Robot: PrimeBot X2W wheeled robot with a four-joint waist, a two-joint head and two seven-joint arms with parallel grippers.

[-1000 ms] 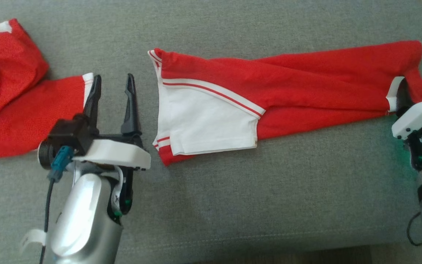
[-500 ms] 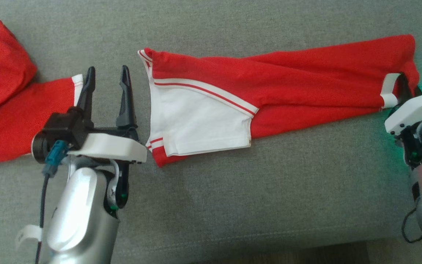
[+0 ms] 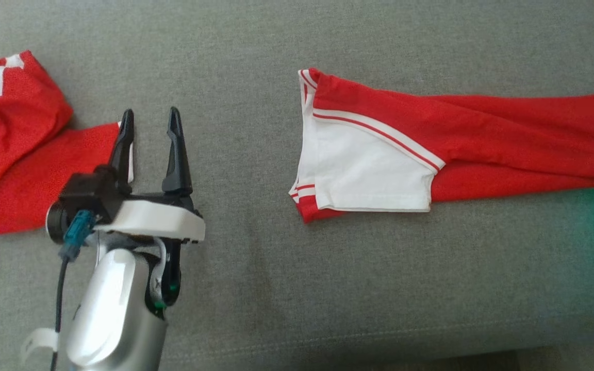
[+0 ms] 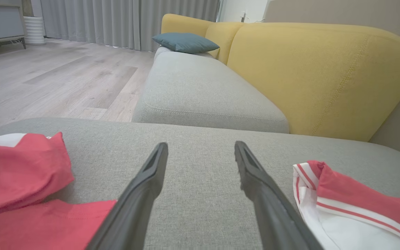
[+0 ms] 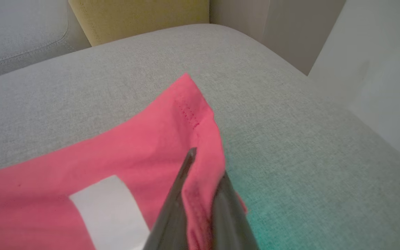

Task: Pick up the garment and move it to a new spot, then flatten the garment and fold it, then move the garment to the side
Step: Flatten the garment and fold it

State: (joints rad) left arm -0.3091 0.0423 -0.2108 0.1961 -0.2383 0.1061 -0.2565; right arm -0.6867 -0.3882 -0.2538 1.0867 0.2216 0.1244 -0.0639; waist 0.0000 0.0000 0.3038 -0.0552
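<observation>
At the far left of the head view, another red-and-white piece of clothing [image 3: 13, 149] lies crumpled on the grey sofa seat [image 3: 256, 288]. Just right of it is the left claw [image 3: 150, 116], its two dark fingers spread wide with nothing between them. Its left finger crosses the white hem of that crumpled piece in this view. The left wrist view looks past these fingers to a wooden floor [image 4: 47, 80], a blue cushion [image 4: 185, 42] and a yellow backrest [image 4: 321, 76].

A stretch of bare seat lies between the left claw and the garment [image 3: 431, 149], which is well apart from it. The garment is red with a white panel and thin stripes. It lies flat in a long narrow strip from the middle of the seat to the right edge of the head view.

In the right wrist view, the right claw [image 5: 205, 166] has its fingers pressed together, pinching a fold of red cloth at the garment's far corner. A white band [image 5: 109, 208] lies beside that fold.
</observation>
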